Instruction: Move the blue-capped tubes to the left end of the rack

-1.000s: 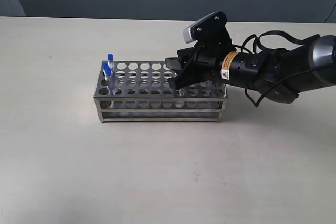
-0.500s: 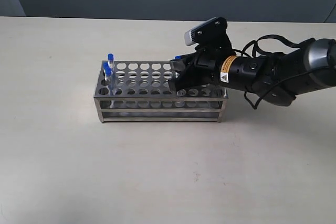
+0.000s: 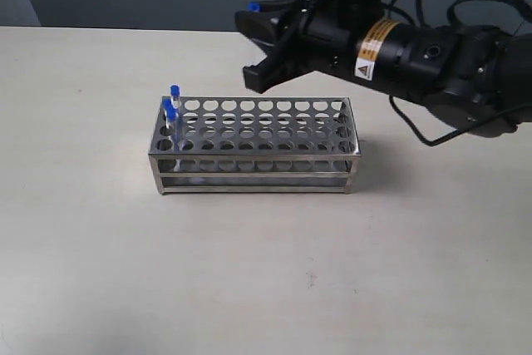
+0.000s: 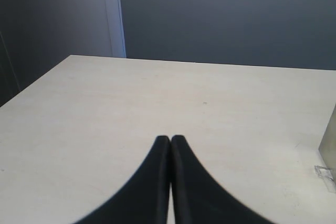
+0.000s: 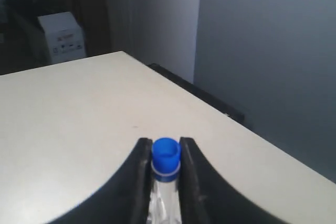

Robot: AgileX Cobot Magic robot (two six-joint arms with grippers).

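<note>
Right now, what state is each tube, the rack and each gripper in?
Silver stainless-steel test-tube rack: upright on the table.
Two clear blue-capped tubes: standing at the rack's left end.
Third blue-capped tube: out of the rack, held near its cap.
Right gripper: jaws shut on the third tube, clear of the rack.
Left gripper: jaws shut, empty.

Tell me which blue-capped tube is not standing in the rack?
The tube clamped in the right gripper, held up clear of the rack; the other two stand in holes at its left end.
</note>
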